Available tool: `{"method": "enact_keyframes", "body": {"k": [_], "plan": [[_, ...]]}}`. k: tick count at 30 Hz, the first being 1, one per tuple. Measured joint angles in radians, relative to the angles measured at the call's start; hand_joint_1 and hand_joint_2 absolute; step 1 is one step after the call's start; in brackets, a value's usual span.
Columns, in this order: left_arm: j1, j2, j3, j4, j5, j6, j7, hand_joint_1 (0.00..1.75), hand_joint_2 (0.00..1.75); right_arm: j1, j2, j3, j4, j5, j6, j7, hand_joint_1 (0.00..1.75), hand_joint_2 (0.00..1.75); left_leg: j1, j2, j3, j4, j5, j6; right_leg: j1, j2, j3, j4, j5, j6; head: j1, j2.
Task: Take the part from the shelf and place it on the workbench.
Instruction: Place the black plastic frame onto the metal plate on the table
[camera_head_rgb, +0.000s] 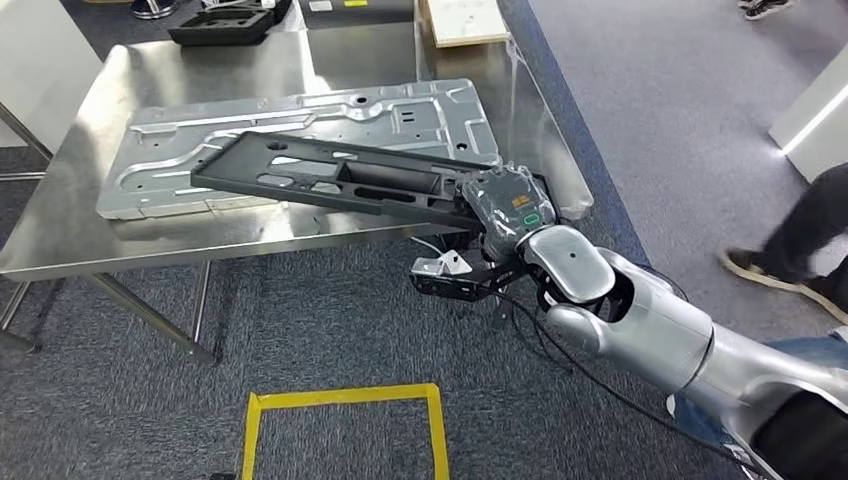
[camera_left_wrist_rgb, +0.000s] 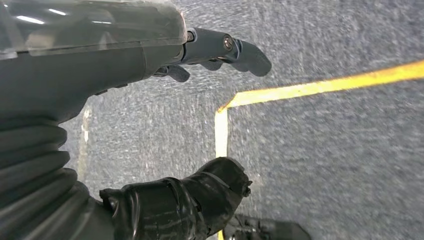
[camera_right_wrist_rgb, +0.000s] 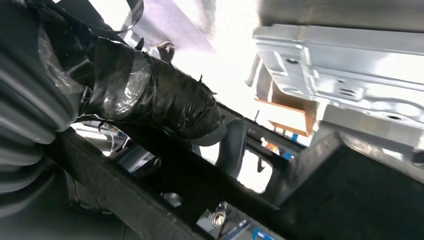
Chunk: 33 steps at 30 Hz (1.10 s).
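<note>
Right robot hand (camera_head_rgb: 510, 205) gripping part (camera_head_rgb: 330, 175)

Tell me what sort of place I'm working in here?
Likely a factory or workshop test cell: a stainless workbench carrying a stamped metal panel, yellow floor tape on grey carpet, and the right hand holding a black part.

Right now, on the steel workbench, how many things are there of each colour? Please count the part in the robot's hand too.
Black: 2, the long black part held by the right hand, and a black tray at the far edge.
Silver: 1, the stamped metal panel.
Tan: 1, a flat board at the far edge.
Dark grey: 1, a box at the far edge.
Total: 5
</note>
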Motion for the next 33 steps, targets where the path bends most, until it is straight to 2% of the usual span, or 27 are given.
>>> {"method": "enact_keyframes", "body": {"k": [2,3,6,7,8,9,10,12,13,14,16,18,20,21,22,23,24,25,26,27,28,29,31,32,33], "plan": [[0.002,0.000,0.000,0.000,-0.001,0.000,0.001,0.00,1.75,0.001,-0.002,0.000,0.000,0.000,0.000,0.000,1.75,1.75,0.004,0.000,0.009,-0.010,0.003,0.007,-0.001,-0.001,-0.005,0.015,-0.010,0.011,0.002,0.000],[0.002,0.000,0.000,0.000,-0.002,0.000,0.001,0.00,1.75,0.001,-0.003,0.000,0.000,0.000,0.000,0.000,1.75,1.75,0.007,0.000,0.014,-0.015,0.005,0.011,-0.002,-0.001,-0.021,0.047,-0.027,0.016,0.003,0.000],[0.000,0.001,-0.001,0.000,-0.004,0.001,0.007,0.00,1.75,0.004,-0.005,0.000,0.000,0.000,0.000,-0.001,1.75,1.75,0.008,0.000,0.019,-0.016,0.002,0.018,-0.007,-0.002,-0.116,0.225,-0.100,0.025,0.005,0.000],[0.000,0.001,-0.001,0.000,-0.004,0.001,0.010,0.00,1.75,0.005,-0.005,0.000,0.000,0.000,0.000,-0.001,1.75,1.75,0.008,0.000,0.019,-0.014,0.000,0.019,-0.008,-0.002,-0.141,0.265,-0.106,0.026,0.005,0.000],[0.001,0.001,-0.001,0.000,-0.005,0.001,0.012,0.00,1.75,0.007,-0.006,0.000,0.000,0.001,0.000,-0.001,1.75,1.75,0.008,0.000,0.020,-0.013,-0.003,0.020,-0.008,-0.002,-0.150,0.271,-0.094,0.027,0.005,0.000],[0.002,0.001,-0.001,0.000,-0.005,0.001,0.014,0.00,1.75,0.008,-0.007,0.000,0.001,0.001,0.000,-0.001,1.75,1.75,0.008,-0.001,0.022,-0.011,-0.006,0.019,-0.008,-0.002,-0.139,0.239,-0.065,0.026,0.005,0.000],[0.003,0.001,-0.001,0.000,-0.005,0.001,0.015,0.00,1.75,0.008,-0.008,0.000,0.001,0.002,0.000,-0.001,1.75,1.75,0.008,-0.001,0.025,-0.010,-0.010,0.017,-0.009,-0.003,-0.110,0.173,-0.025,0.024,0.005,0.000],[0.003,0.000,-0.002,0.000,-0.006,0.002,0.017,0.00,1.75,0.007,-0.010,0.000,0.001,0.003,0.000,-0.002,1.75,1.75,0.007,-0.002,0.028,-0.008,-0.017,0.010,-0.006,-0.004,-0.048,0.046,0.022,0.016,0.005,0.000],[0.002,0.000,-0.002,0.000,-0.008,0.002,0.018,0.00,1.75,0.007,-0.010,0.000,0.001,0.003,0.000,-0.003,1.75,1.75,0.006,-0.002,0.029,-0.008,-0.020,0.005,-0.004,-0.004,-0.031,0.011,0.027,0.011,0.004,0.000],[0.001,0.001,-0.002,0.000,-0.009,0.002,0.020,0.00,1.75,0.006,-0.010,-0.001,0.001,0.003,-0.001,-0.004,1.75,1.75,0.005,-0.002,0.029,-0.010,-0.023,0.000,-0.002,-0.004,-0.025,0.001,0.021,0.006,0.004,0.000],[0.001,0.001,-0.002,0.000,-0.011,0.001,0.024,0.00,1.75,0.007,-0.009,-0.001,0.002,0.002,-0.001,-0.005,1.75,1.75,0.004,-0.001,0.034,-0.015,-0.029,-0.011,-0.002,-0.002,-0.017,-0.006,0.017,-0.006,0.003,0.000],[0.002,0.002,-0.002,0.000,-0.012,-0.004,0.026,0.00,1.75,0.007,-0.010,-0.001,0.004,0.002,-0.001,-0.006,1.75,1.75,0.004,0.000,0.027,0.015,-0.045,-0.020,-0.005,-0.002,0.002,-0.015,0.011,-0.019,0.002,0.000],[0.002,0.002,-0.003,0.000,-0.011,-0.008,0.028,0.00,1.75,0.007,-0.011,-0.001,0.005,0.002,-0.001,-0.008,1.75,1.75,0.006,0.001,-0.030,0.123,-0.081,-0.024,-0.004,-0.004,0.022,-0.020,0.001,-0.030,0.000,0.000],[0.002,0.002,-0.003,0.000,-0.010,-0.010,0.028,0.00,1.75,0.008,-0.011,-0.002,0.006,0.002,-0.001,-0.009,1.75,1.75,0.006,0.001,-0.076,0.192,-0.099,-0.025,-0.002,-0.005,0.029,-0.020,-0.006,-0.033,-0.001,0.000],[0.003,0.002,-0.003,0.000,-0.009,-0.010,0.029,0.00,1.75,0.009,-0.011,-0.002,0.006,0.002,-0.001,-0.012,1.75,1.75,0.006,0.001,-0.118,0.247,-0.105,-0.025,0.000,-0.004,0.038,-0.020,-0.014,-0.034,0.000,0.000],[0.004,0.002,-0.003,0.000,-0.008,-0.011,0.029,0.00,1.75,0.010,-0.011,-0.002,0.006,0.002,-0.001,-0.014,1.75,1.75,0.006,0.001,-0.145,0.270,-0.093,-0.024,0.002,-0.004,0.048,-0.020,-0.022,-0.035,-0.001,0.000],[0.006,0.002,-0.003,0.000,-0.008,-0.011,0.029,0.00,1.75,0.012,-0.011,-0.002,0.006,0.002,-0.001,-0.016,1.75,1.75,0.005,0.001,-0.152,0.252,-0.060,-0.021,0.005,-0.003,0.061,-0.020,-0.032,-0.035,-0.001,0.000],[0.007,0.002,-0.003,0.000,-0.007,-0.011,0.030,0.00,1.75,0.013,-0.011,-0.002,0.007,0.002,-0.001,-0.017,1.75,1.75,0.004,0.001,-0.139,0.196,-0.011,-0.015,0.007,-0.003,0.075,-0.020,-0.042,-0.035,-0.001,0.000],[0.008,0.003,-0.003,0.000,-0.006,-0.011,0.030,0.00,1.75,0.013,-0.011,-0.002,0.007,0.002,-0.001,-0.017,1.75,1.75,0.001,0.001,-0.114,0.125,0.034,-0.007,0.008,-0.003,0.087,-0.021,-0.053,-0.034,0.000,0.000],[0.008,0.004,-0.003,0.000,-0.005,-0.011,0.030,0.00,1.75,0.013,-0.011,-0.002,0.007,0.002,-0.001,-0.018,1.75,1.75,-0.002,0.002,-0.085,0.060,0.063,0.000,0.011,-0.003,0.096,-0.022,-0.064,-0.031,0.001,0.000],[0.007,0.005,-0.003,0.000,-0.005,-0.011,0.030,0.00,1.75,0.012,-0.011,-0.002,0.008,0.002,-0.001,-0.018,1.75,1.75,-0.006,0.002,-0.063,0.017,0.073,0.005,0.011,-0.002,0.103,-0.026,-0.073,-0.026,0.002,0.000],[0.006,0.006,-0.003,0.000,-0.005,-0.011,0.030,0.00,1.75,0.011,-0.011,-0.002,0.008,0.002,-0.001,-0.018,1.75,1.75,-0.010,0.002,-0.048,-0.007,0.067,0.009,0.010,-0.002,0.111,-0.029,-0.078,-0.021,0.003,0.000],[0.005,0.006,-0.003,0.000,-0.005,-0.011,0.030,0.00,1.75,0.010,-0.011,-0.002,0.008,0.002,-0.001,-0.018,1.75,1.75,-0.013,0.002,-0.025,-0.026,0.051,0.014,0.007,-0.001,0.124,-0.024,-0.075,-0.011,0.002,0.000],[0.006,0.006,-0.003,0.000,-0.005,-0.011,0.030,0.00,1.75,0.011,-0.011,-0.002,0.008,0.002,-0.001,-0.018,1.75,1.75,-0.011,0.002,-0.011,-0.036,0.046,0.018,0.006,-0.001,0.121,-0.002,-0.068,-0.007,0.004,0.000],[0.006,0.007,-0.003,0.000,-0.006,-0.011,0.030,0.00,1.75,0.010,-0.011,-0.002,0.009,0.002,-0.001,-0.018,1.75,1.75,-0.009,0.002,0.005,-0.042,0.040,0.022,0.005,-0.002,0.099,0.037,-0.059,-0.003,0.006,0.000]]}}
